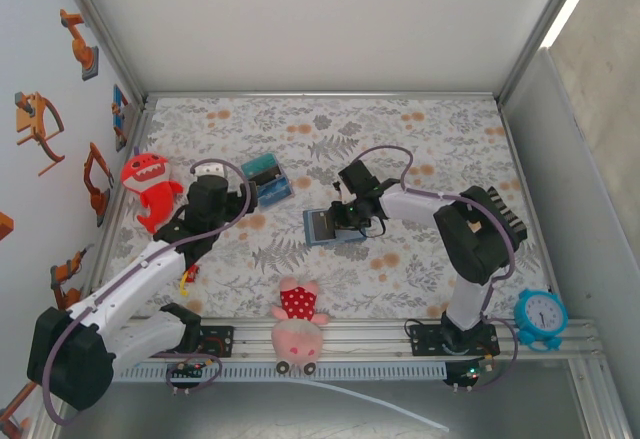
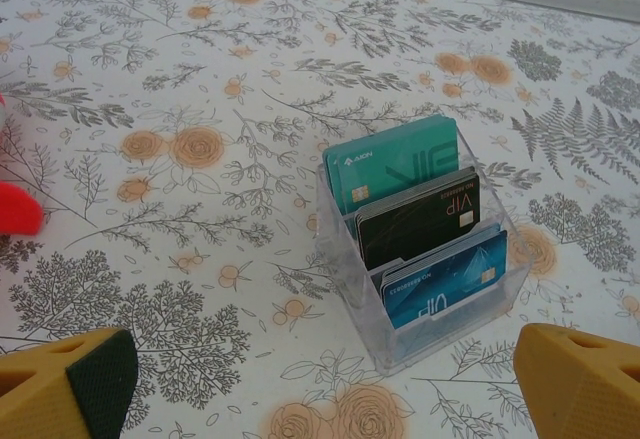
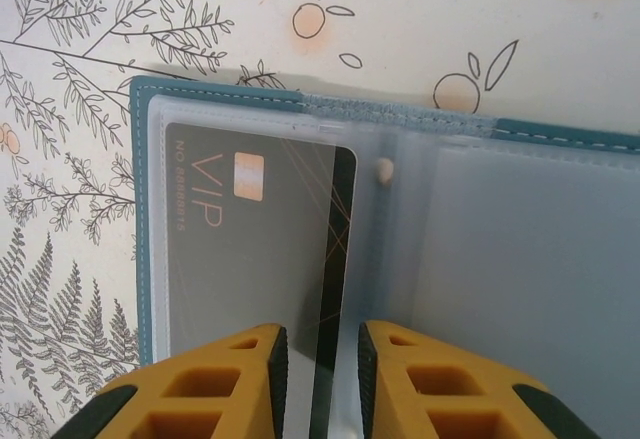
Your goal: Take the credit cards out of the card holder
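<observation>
The card holder [image 1: 322, 227] lies open near the middle of the tabletop. It looks light and floppy, with a stiff, slick black card [image 3: 250, 249] in its clear sleeve, probably best taken by the edge nearest the spine. The right gripper [image 3: 320, 379] hovers there, fingers a narrow gap apart. The left gripper [image 2: 325, 384] is spread wide before a clear stand [image 2: 450, 339] holding three stacks of cards [image 2: 420, 221].
</observation>
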